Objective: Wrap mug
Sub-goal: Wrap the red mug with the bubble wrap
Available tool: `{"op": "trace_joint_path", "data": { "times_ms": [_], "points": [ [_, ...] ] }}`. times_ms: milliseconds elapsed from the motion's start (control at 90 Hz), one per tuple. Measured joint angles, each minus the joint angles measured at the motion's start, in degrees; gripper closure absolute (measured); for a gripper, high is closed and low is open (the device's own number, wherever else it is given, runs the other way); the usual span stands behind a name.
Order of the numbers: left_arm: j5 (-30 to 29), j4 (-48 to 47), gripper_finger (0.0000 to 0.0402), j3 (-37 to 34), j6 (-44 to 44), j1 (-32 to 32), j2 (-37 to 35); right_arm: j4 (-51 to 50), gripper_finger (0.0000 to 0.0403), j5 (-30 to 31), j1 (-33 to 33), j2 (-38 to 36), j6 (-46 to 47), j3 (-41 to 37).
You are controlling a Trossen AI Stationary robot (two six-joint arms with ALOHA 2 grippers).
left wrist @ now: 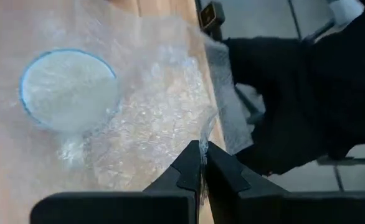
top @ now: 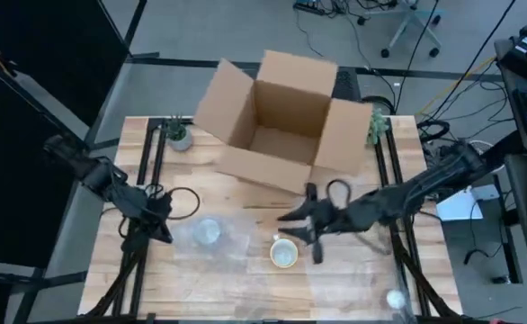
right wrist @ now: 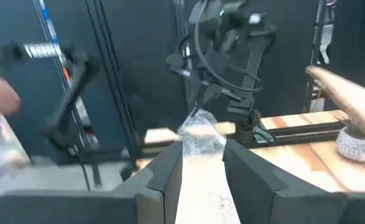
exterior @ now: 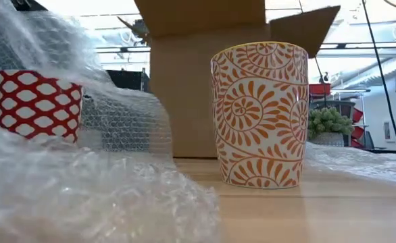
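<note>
The left gripper [top: 165, 232] was near the table's [top: 245, 283] left side. Its fingers [left wrist: 189, 171] were pinched tight on the edge of the bubble wrap [top: 236, 236]. The clear sheet spread out from the fingertips across the wood. A red and white mug [exterior: 39, 103] stood on the wrap, just past those fingers. It stood up straight with its mouth up. From above it showed only as a pale ring [top: 208, 231]. The low view gave its red pattern, which the high view did not.

The orange swirl mug [top: 283, 253] stood near the middle of the table, close to the front edge. It was tall and upright, with its open mouth facing up. In the low view it [exterior: 260, 115] sat on bare wood with wrap on both sides.

The right gripper [top: 301, 236] was just beside this mug, above its rim. Its fingers [right wrist: 167, 171] were spread apart and held nothing. Only the right wrist view showed that gap well.

Behind the mugs an open cardboard box [top: 281, 121] filled the back middle. A small plant [top: 179, 133] stood at each back corner. The front right of the table had open room.
</note>
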Motion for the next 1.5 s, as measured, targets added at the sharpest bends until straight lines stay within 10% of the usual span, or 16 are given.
{"op": "trace_joint_path", "data": {
  "times_ms": [544,967,1500],
  "points": [
    [-0.80,0.12,0.0400,0.00,-0.27,-0.66,3.03,-36.29,0.0300,6.98,2.56,3.96,16.98,8.84],
    [-2.64,0.42,0.0400,0.00,-1.92,-0.66,3.09,-60.08,0.0300,36.96,1.15,20.78,45.18,8.77],
    [-4.58,0.47,0.0400,0.00,-1.90,-0.66,3.09,-83.95,0.0300,37.29,-7.87,24.23,60.80,8.77]
  ]
}}
